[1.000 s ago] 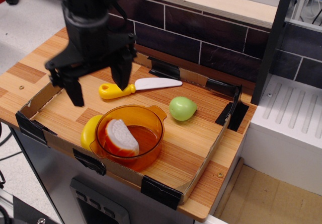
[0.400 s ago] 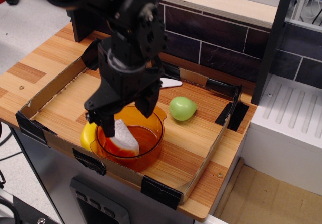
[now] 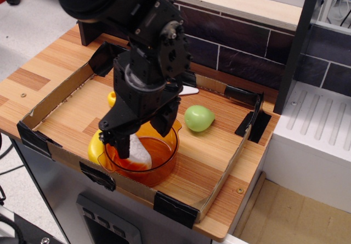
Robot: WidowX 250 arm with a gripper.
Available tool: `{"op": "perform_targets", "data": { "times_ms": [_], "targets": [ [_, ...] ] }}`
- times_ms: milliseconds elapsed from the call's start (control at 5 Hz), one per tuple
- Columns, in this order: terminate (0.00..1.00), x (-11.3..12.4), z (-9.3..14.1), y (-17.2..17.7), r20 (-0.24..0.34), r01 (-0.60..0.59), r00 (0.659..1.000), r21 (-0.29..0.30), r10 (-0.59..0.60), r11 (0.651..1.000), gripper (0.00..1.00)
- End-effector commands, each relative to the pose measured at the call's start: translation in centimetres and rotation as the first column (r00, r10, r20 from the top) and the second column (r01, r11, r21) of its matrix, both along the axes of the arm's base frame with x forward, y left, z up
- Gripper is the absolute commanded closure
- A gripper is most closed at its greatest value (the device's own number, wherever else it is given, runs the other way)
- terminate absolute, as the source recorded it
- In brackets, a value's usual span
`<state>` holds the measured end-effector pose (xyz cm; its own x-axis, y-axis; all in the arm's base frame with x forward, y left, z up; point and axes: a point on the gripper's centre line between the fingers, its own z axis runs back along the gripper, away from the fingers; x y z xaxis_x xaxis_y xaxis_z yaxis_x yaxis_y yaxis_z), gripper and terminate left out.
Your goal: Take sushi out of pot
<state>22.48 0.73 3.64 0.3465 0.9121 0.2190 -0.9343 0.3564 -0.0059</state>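
Observation:
The translucent orange pot point(image 3: 160, 171) stands at the front of the cardboard-walled tray. The sushi point(image 3: 140, 151), white and ridged with an orange-red rim, lies inside it and is partly hidden by my arm. My black gripper point(image 3: 143, 140) hangs low over the pot and is open. One finger point(image 3: 123, 144) reaches down on the left side of the sushi, the other point(image 3: 164, 124) stands at the pot's back right rim. The sushi sits between them.
A yellow toy point(image 3: 94, 145) touches the pot's left side. A green pear-shaped toy point(image 3: 198, 118) lies right of the pot. A toy knife point(image 3: 188, 90) with a yellow handle point(image 3: 112, 97) lies behind, mostly hidden. The low cardboard wall point(image 3: 222, 181) rings the tray.
The gripper has moved right and down from the left of the tray to over the pot. It now has its fingers on either side of the sushi. The sushi and pot have not moved.

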Motion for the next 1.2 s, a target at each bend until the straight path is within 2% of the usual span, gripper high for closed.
{"op": "perform_targets", "data": {
  "times_ms": [0, 200, 600, 800, 1000],
  "targets": [
    [0.00, 0.7, -0.9, 0.2, 0.005, -0.025, 1.000, 0.036, 0.025, 0.999, 0.00],
    [0.00, 0.8, -1.4, 0.1, -0.012, -0.035, 0.999, 0.049, 0.035, 0.998, 0.00],
    [0.00, 0.8, -2.2, 0.0, -0.011, -0.031, 0.999, 0.066, 0.031, 0.997, 0.00],
    [0.00, 0.8, -2.0, 0.2, -0.013, -0.026, 1.000, 0.057, 0.026, 0.998, 1.00],
    [0.00, 0.7, -1.6, 0.4, 0.002, -0.031, 1.000, 0.057, 0.030, 0.998, 1.00]
  ]
}}
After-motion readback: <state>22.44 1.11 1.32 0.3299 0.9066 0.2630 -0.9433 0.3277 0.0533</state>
